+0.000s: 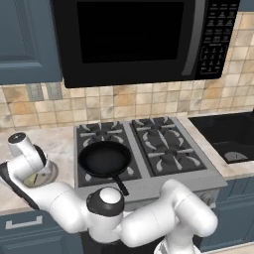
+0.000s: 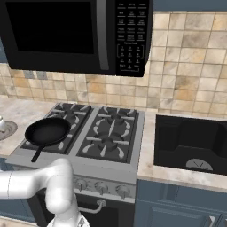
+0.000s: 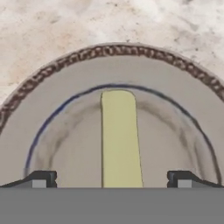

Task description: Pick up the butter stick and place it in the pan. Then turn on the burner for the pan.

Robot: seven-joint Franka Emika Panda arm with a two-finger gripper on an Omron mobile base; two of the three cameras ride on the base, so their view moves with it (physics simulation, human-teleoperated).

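Note:
The butter stick (image 3: 119, 138) is a pale yellow-green bar lying in the middle of a round grey plate (image 3: 109, 70) with a brown patterned rim. My gripper (image 3: 113, 180) hangs close over it, open, with one dark fingertip (image 3: 41, 179) on each side of the bar and clear gaps to it. From the left base camera the hand (image 1: 27, 149) sits over the plate (image 1: 48, 174) on the counter left of the stove, and a sliver of butter (image 1: 31, 179) shows under it. The black pan (image 1: 105, 158) rests on the front left burner (image 1: 124, 171), empty.
The silver stove (image 2: 106, 133) has grey grates and a row of knobs (image 2: 101, 188) on its front. A black microwave (image 1: 139, 37) hangs above. A dark sink (image 2: 190, 142) lies to the right. The pan's handle (image 1: 120, 184) points toward the front edge.

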